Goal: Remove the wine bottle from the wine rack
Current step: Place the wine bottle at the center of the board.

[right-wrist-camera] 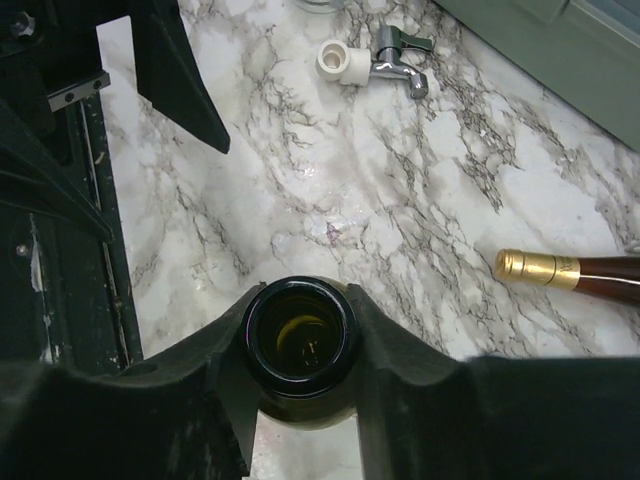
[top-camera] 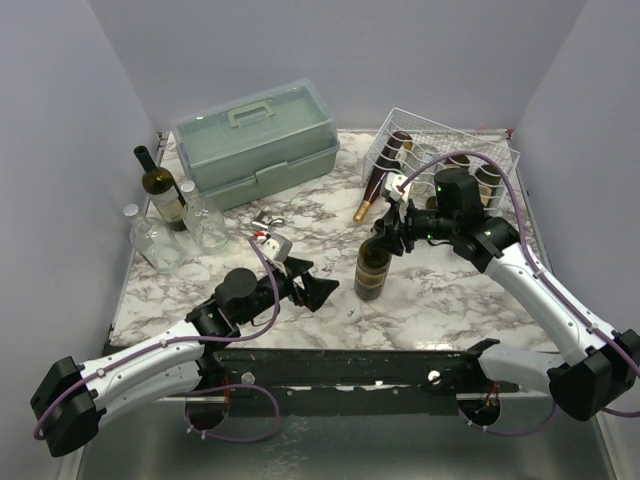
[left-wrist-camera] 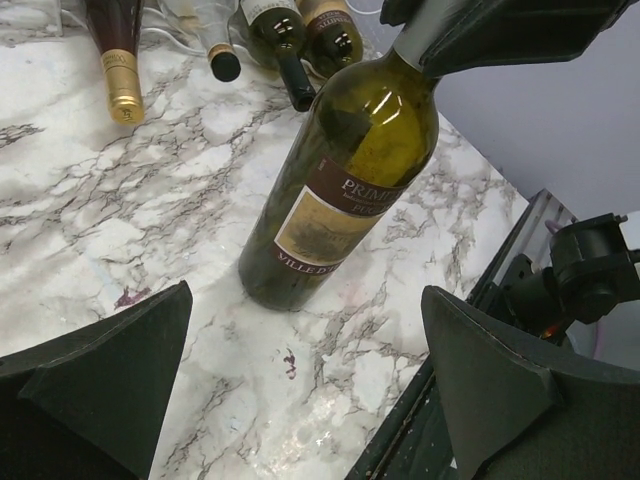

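Observation:
A dark green wine bottle [top-camera: 373,268] with a brown and cream label stands upright on the marble table, in front of the white wire wine rack [top-camera: 445,140]. My right gripper [top-camera: 386,236] is shut on its neck from the right side. In the right wrist view the open mouth of the bottle [right-wrist-camera: 300,290] sits between the two fingers of the right gripper [right-wrist-camera: 300,305]. My left gripper [top-camera: 312,288] is open and empty, a short way left of the bottle. The left wrist view shows the bottle [left-wrist-camera: 345,185] beyond the spread left gripper [left-wrist-camera: 300,400].
A gold-capped bottle [top-camera: 366,203] slants from the rack onto the table, and more bottles [top-camera: 486,176] lie in the rack. A grey-green toolbox [top-camera: 255,140] stands at the back. A green bottle [top-camera: 164,195] and clear glass bottles [top-camera: 157,243] are at left. A small metal tap [top-camera: 270,240] lies mid-table.

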`<action>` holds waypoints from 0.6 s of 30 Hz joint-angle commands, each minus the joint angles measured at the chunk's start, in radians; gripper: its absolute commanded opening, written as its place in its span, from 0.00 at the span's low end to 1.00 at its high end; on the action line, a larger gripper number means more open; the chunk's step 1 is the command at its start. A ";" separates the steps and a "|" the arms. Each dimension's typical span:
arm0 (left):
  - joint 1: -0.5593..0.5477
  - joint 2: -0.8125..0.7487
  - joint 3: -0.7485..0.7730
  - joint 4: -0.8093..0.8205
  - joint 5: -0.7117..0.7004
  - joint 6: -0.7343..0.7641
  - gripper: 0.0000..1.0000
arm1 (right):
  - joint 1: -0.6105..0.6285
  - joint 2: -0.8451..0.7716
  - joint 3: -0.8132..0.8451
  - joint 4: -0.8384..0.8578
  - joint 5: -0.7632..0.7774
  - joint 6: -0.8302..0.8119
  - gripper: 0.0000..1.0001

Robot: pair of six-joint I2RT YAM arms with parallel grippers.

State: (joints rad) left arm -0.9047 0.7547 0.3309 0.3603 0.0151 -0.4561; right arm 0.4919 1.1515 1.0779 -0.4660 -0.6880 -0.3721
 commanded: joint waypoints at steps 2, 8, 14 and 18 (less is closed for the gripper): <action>0.003 -0.014 0.039 -0.015 0.049 -0.009 0.99 | 0.007 -0.037 -0.019 -0.018 -0.045 -0.045 0.53; 0.004 -0.006 0.064 -0.019 0.098 0.022 0.99 | 0.005 -0.068 -0.035 -0.050 -0.051 -0.047 0.77; 0.004 0.007 0.099 -0.024 0.159 0.093 0.99 | -0.082 -0.103 0.059 -0.189 -0.263 -0.057 0.94; 0.004 0.025 0.142 -0.034 0.198 0.167 0.99 | -0.214 -0.137 0.124 -0.255 -0.477 -0.062 0.97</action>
State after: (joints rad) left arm -0.9043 0.7628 0.4072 0.3481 0.1356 -0.3882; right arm 0.3733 1.0645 1.1202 -0.6247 -0.9119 -0.4198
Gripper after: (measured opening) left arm 0.987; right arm 0.964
